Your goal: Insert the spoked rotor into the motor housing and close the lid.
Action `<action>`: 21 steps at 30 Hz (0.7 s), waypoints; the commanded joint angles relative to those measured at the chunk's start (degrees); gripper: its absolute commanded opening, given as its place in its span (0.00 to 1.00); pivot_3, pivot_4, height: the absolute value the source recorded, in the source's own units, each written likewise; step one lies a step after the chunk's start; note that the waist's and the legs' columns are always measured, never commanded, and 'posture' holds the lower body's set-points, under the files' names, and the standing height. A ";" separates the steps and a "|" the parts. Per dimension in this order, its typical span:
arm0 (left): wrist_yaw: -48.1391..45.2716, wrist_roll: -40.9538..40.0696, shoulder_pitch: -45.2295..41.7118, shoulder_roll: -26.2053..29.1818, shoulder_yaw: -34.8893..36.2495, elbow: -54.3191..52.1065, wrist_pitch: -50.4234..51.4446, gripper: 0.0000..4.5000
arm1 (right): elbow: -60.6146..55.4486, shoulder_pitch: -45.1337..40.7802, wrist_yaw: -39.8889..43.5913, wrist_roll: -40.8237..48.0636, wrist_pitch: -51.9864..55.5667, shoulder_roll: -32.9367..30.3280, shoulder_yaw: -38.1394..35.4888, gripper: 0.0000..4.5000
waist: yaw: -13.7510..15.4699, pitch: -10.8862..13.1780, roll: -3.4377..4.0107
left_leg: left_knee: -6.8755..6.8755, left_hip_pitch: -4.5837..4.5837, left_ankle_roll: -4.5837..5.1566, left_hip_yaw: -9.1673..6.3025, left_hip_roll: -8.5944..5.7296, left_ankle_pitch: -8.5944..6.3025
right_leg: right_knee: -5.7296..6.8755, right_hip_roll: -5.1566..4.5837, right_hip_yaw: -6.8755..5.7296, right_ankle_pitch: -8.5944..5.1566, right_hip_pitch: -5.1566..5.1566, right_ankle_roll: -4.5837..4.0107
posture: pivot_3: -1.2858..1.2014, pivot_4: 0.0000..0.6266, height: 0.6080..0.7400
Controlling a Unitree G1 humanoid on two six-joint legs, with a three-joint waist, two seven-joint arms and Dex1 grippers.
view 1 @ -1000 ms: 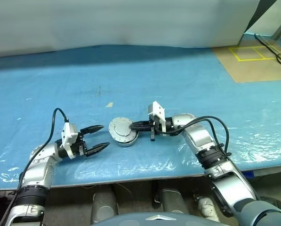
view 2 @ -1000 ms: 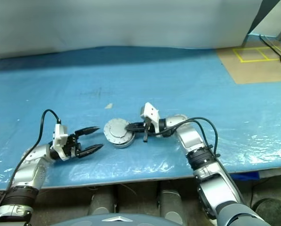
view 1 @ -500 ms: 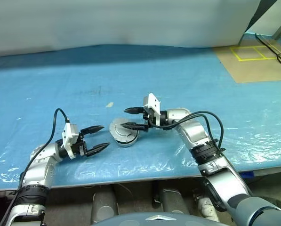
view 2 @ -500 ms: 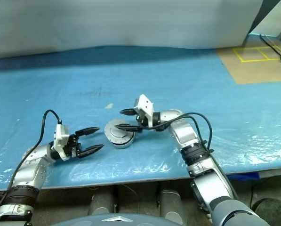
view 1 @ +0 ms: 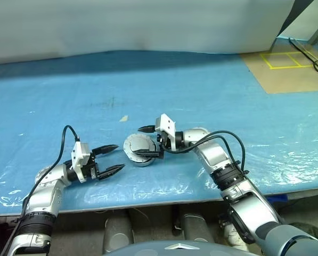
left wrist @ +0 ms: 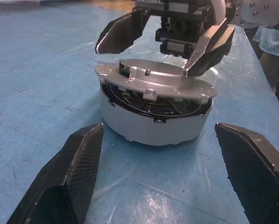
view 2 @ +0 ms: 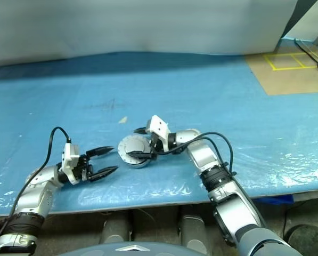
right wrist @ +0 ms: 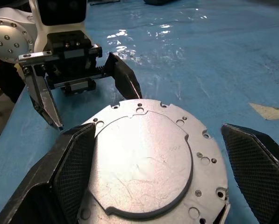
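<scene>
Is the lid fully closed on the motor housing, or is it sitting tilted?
Tilted, not closed. The lid rests askew on the motor housing: a dark gap under its near edge exposes the inside.

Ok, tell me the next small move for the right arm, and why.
Probably close the right fingers around the lid. It sits tilted on the housing, with a dark gap showing under one edge, and the right end effector is open around it, so it looks unseated.

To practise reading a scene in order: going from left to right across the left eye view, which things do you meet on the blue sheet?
Left hand → lid resting on the motor housing → right hand, open around it → tan floor patch with yellow tape square.
</scene>
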 commanded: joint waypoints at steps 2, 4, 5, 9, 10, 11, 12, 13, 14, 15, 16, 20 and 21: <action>0.32 -0.11 0.72 0.48 0.14 -2.17 -0.15 0.89 | -0.78 0.11 0.34 -0.32 -1.53 0.40 0.38 0.99 | 0.00 0.00 0.00 | -0.01 0.00 0.00 0.00 0.00 0.00 | 0.00 0.00 0.00 0.00 0.00 0.00 | 0.52 0.24 1.00; 0.44 -0.07 0.92 0.50 0.15 -2.31 -0.16 0.89 | 0.42 0.17 0.12 -1.46 -2.56 0.28 0.98 0.99 | -0.01 0.00 0.00 | -0.01 0.01 0.00 0.00 0.00 0.00 | 0.00 0.00 0.00 0.00 0.00 0.00 | 0.52 0.24 1.00; 0.54 -0.06 1.01 0.48 0.13 -2.41 -0.14 0.89 | 0.86 0.23 0.12 -1.85 -2.94 0.18 1.20 0.99 | -0.01 0.00 0.00 | -0.01 0.01 0.00 0.00 0.00 0.00 | 0.00 0.00 0.00 0.00 0.00 0.00 | 0.52 0.24 1.00; 0.86 -0.05 1.57 0.40 0.09 -2.74 -0.26 0.89 | -0.21 0.89 1.01 -1.37 -3.21 -0.04 1.45 0.99 | -0.01 0.00 0.00 | -0.01 0.03 0.00 0.00 0.00 0.00 | 0.01 0.00 0.00 0.00 0.01 0.00 | 0.52 0.24 1.00; 0.93 -0.06 1.69 0.37 0.07 -2.82 -0.25 0.89 | -0.34 0.93 1.41 -1.13 -2.98 -0.12 1.47 0.99 | -0.02 0.00 0.00 | -0.01 0.04 0.00 0.00 0.00 0.00 | 0.01 0.00 0.00 0.00 0.02 0.00 | 0.52 0.24 1.00; 0.98 -0.05 1.77 0.36 0.05 -2.84 -0.26 0.89 | -0.26 0.91 1.62 -1.02 -2.78 -0.14 1.47 0.99 | -0.04 0.00 0.00 | -0.01 0.04 0.00 0.00 0.00 0.00 | 0.01 0.00 0.00 0.00 0.02 0.00 | 0.52 0.24 1.00; 1.05 -0.04 1.83 0.35 0.04 -2.83 -0.30 0.89 | -0.08 0.89 1.70 -1.05 -2.74 -0.12 1.45 0.99 | -0.05 0.00 0.00 | -0.01 0.04 0.00 0.00 0.00 0.00 | 0.01 0.00 0.00 0.00 0.02 0.00 | 0.52 0.24 1.00; 1.07 -0.04 1.87 0.35 0.03 -2.80 -0.33 0.89 | 0.15 0.89 1.74 -1.14 -2.64 -0.09 1.47 0.99 | -0.06 0.00 0.00 | -0.01 0.04 0.00 0.00 0.00 0.00 | 0.01 0.01 0.00 0.00 0.02 0.00 | 0.52 0.24 1.00; 1.14 0.01 1.83 0.32 -0.01 -2.76 -0.35 0.89 | 0.50 0.86 1.65 -1.34 -2.74 -0.08 1.46 0.99 | -0.06 0.00 0.00 | -0.01 0.04 0.00 0.00 0.01 0.00 | 0.01 0.01 0.00 0.00 0.02 0.00 | 0.52 0.24 1.00; 1.18 0.05 1.78 0.29 -0.02 -2.70 -0.41 0.89 | 0.82 0.87 1.48 -1.57 -2.94 -0.09 1.43 0.95 | -0.06 0.00 0.00 | -0.01 0.04 0.00 0.00 0.00 0.00 | 0.01 0.01 0.00 0.00 0.02 0.00 | 0.52 0.24 1.00; 1.22 0.08 1.74 0.28 -0.03 -2.67 -0.45 0.89 | 1.02 0.87 1.35 -1.71 -3.08 -0.10 1.41 0.91 | -0.06 0.00 0.00 | -0.02 0.04 0.00 0.00 0.00 0.00 | 0.01 0.01 0.00 0.00 0.02 0.00 | 0.52 0.24 1.00; 1.14 0.07 1.57 0.25 -0.01 -2.41 -0.50 0.89 | 0.43 1.04 1.66 -1.73 -3.57 -0.83 1.15 0.66 | -0.06 0.00 0.00 | -0.02 0.05 0.00 0.00 0.00 0.00 | 0.01 0.00 0.00 0.00 0.02 0.00 | 0.52 0.24 1.00; 1.04 0.02 1.58 0.29 0.04 -2.31 -0.55 0.89 | 0.08 0.91 1.83 -1.58 -3.56 -1.11 0.94 0.66 | -0.05 0.00 0.00 | -0.01 0.05 0.00 0.00 0.00 0.00 | 0.01 0.00 0.00 0.00 0.02 0.00 | 0.52 0.24 1.00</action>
